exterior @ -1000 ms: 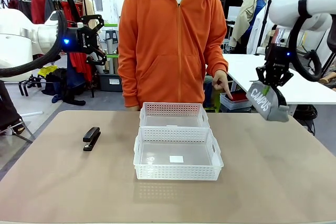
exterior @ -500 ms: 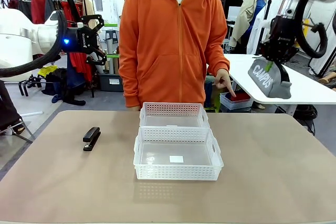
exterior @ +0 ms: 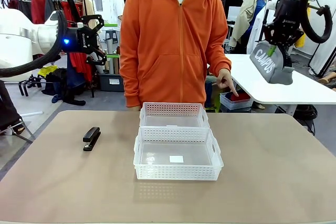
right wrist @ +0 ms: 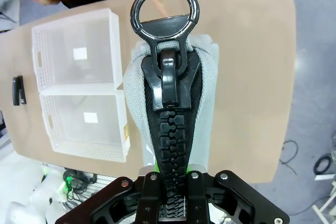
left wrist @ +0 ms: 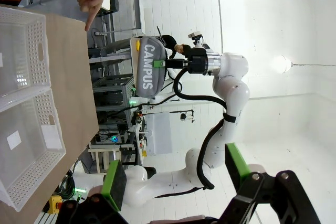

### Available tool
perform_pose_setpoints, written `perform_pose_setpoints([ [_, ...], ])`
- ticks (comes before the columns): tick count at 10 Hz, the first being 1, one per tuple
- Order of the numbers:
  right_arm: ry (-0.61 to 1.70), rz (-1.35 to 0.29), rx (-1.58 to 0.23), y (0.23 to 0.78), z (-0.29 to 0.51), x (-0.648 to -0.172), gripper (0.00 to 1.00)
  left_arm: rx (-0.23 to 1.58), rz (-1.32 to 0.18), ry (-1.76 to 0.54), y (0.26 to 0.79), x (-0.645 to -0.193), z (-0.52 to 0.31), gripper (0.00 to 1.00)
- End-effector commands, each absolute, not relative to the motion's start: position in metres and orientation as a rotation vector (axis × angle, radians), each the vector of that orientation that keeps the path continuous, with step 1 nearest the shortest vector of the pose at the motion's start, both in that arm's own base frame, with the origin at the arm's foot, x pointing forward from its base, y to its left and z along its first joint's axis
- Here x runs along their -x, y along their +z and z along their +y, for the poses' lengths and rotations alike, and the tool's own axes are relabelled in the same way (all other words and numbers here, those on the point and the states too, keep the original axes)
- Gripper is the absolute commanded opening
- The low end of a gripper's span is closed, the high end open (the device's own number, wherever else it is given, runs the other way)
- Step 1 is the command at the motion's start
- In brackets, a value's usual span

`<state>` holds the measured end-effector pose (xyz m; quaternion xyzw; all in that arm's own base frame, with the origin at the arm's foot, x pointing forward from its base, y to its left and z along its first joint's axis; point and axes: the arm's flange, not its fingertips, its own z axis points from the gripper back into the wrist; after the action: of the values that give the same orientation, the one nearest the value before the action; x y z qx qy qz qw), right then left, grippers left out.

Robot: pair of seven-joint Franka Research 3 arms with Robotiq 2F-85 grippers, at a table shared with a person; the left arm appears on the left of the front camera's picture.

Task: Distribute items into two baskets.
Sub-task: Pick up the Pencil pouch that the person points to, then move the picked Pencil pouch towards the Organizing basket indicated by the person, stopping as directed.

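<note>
Front view: a grey oblong pouch (exterior: 268, 67) with white "CAMPUS" lettering is seen held in the air, well above the table's (exterior: 273, 182) far right corner. It is clamped at the middle of its long zipper side by the right gripper (exterior: 273, 50), whose jaws are closed on it. Its long axis is tilted, running down toward the right. In the right wrist view, a black zipper (right wrist: 167, 129) is shown along the pouch's top, with the ring pull (right wrist: 165, 3) at the end pointed away from the gripper. The left gripper (exterior: 97, 38) is held high beyond the far left corner with its jaws spread and nothing between them. A small black stapler (exterior: 91, 138) is laid near the left edge, pointing at the far edge. Two white lattice baskets (exterior: 177, 172) are set touching at the table's middle.
</note>
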<state>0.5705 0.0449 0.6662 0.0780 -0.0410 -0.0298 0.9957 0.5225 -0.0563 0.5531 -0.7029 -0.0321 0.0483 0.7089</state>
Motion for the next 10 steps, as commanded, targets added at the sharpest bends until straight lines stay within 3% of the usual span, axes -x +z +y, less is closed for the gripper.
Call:
perform_pose_setpoints([
  [1, -0.085, -0.107, -0.171, 0.6751, 0.0439, -0.5705, 0.0, 1.564, -0.076, 0.107, 0.5554, -0.522, -0.0552, 1.0],
  [10, -0.064, -0.096, -0.158, 0.6715, 0.0429, -0.5704, 0.0, 1.564, -0.076, 0.107, 0.5554, -0.522, -0.0552, 1.0],
])
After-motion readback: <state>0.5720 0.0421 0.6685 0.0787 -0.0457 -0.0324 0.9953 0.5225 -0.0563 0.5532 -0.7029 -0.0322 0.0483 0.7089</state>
